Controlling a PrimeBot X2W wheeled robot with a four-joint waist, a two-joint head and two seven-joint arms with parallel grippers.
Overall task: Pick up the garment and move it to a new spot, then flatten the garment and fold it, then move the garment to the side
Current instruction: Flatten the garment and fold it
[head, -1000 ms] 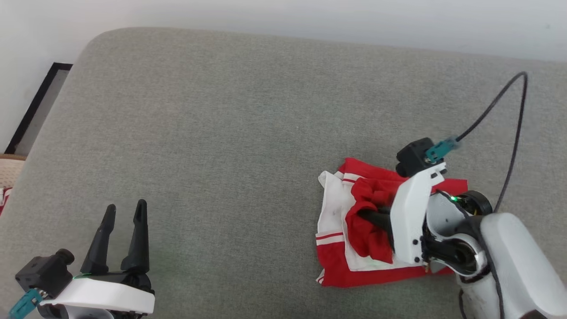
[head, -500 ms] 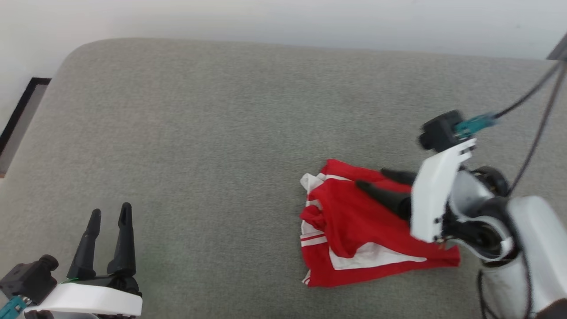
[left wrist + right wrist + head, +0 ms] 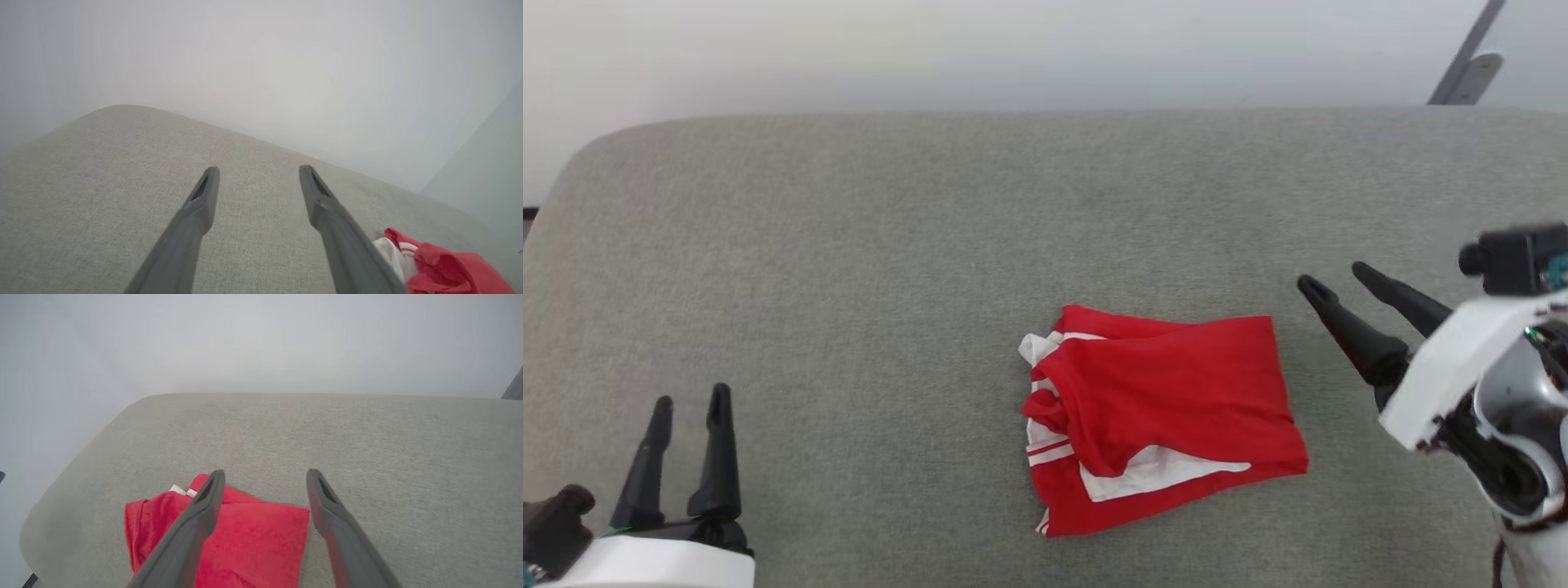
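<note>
The red sleeveless jersey point(image 3: 1168, 408) lies roughly folded on the grey padded counter point(image 3: 849, 286) (perhaps only the shift aside remains), with the left end effector point(image 3: 690, 400) and right end effector point(image 3: 1334, 276) spread wide, empty.

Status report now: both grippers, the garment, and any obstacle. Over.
Left gripper open, empty. Right gripper open, empty. Garment lies roughly folded on grey cushion, fingers not touching it. No obstacle seen.

The garment point(image 3: 1168, 408) lies on the padded surface point(image 3: 890, 245), somewhat right of its middle, with the wall point(image 3: 1013, 49) well behind the garment. The right gripper point(image 3: 1335, 276) hangs just to the garment's right and slightly behind it, not touching it. The left gripper point(image 3: 691, 395) sits well apart to the garment's left.
</note>
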